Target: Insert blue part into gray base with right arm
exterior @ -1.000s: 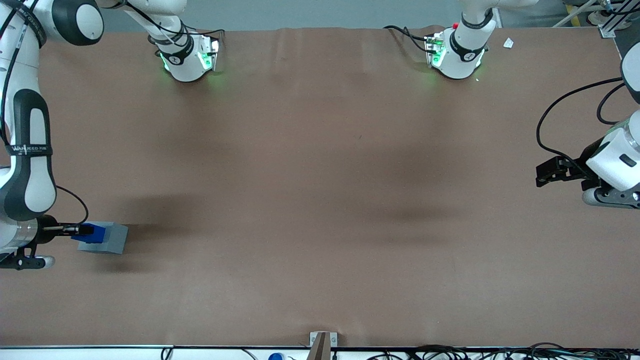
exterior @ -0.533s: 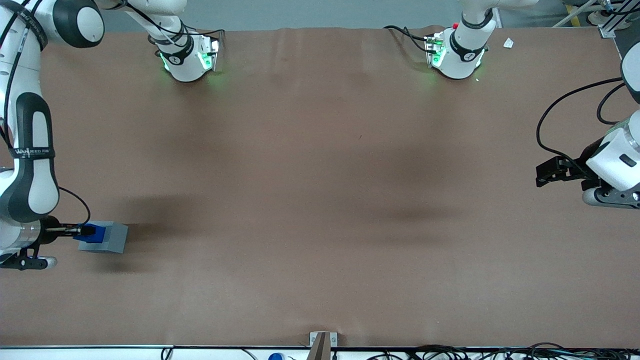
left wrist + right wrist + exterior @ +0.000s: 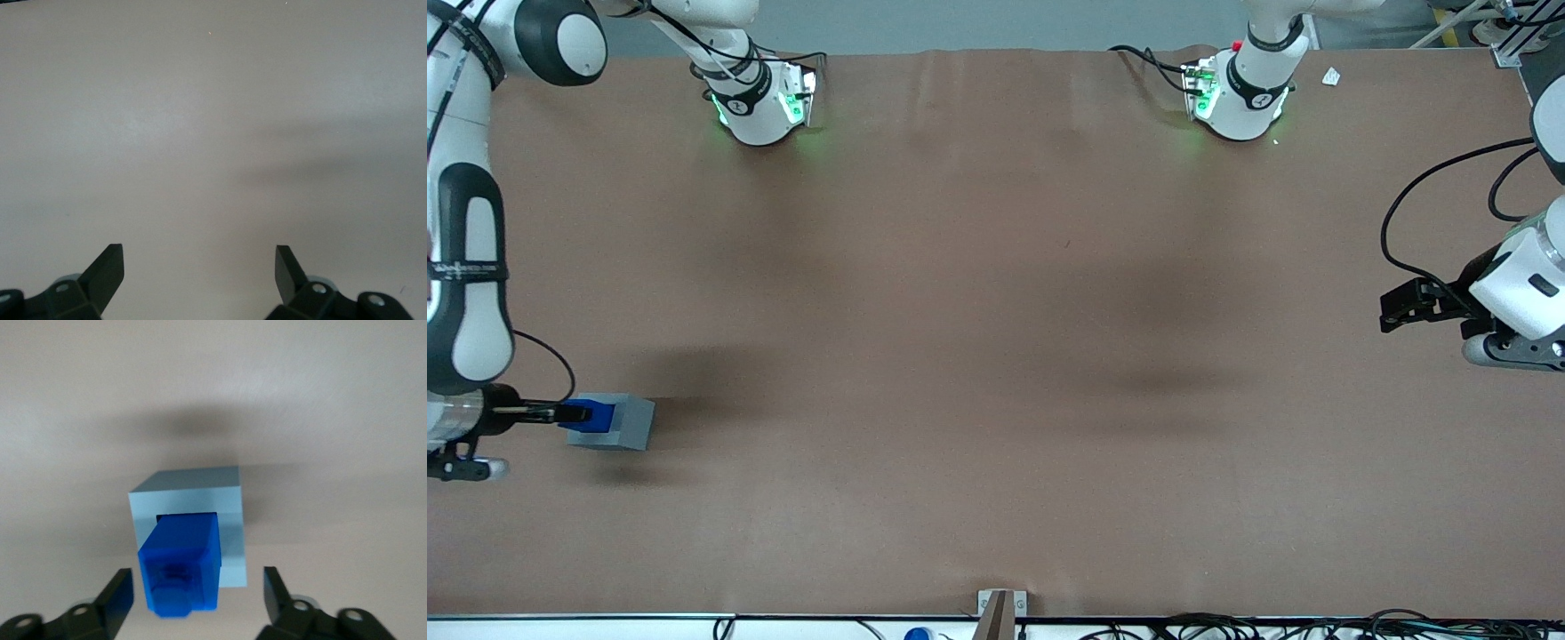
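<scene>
The gray base (image 3: 630,424) sits on the brown table near the working arm's end. The blue part (image 3: 598,415) stands in the recess in its top and sticks up out of it. In the right wrist view the blue part (image 3: 181,563) rises from the gray base (image 3: 230,500) toward the camera. My right gripper (image 3: 576,412) is just above the blue part. In the wrist view the gripper (image 3: 197,577) is open, with a black finger on each side of the blue part and a gap between each finger and it.
The brown table mat (image 3: 996,356) stretches from the base toward the parked arm's end. Two arm bases (image 3: 760,98) with green lights stand at the table edge farthest from the front camera. A small bracket (image 3: 1000,609) sits at the nearest edge.
The right arm has drawn back a little toward its own end of the table. The blue part sits as high in the gray base as before, with the fingers apart from it.
</scene>
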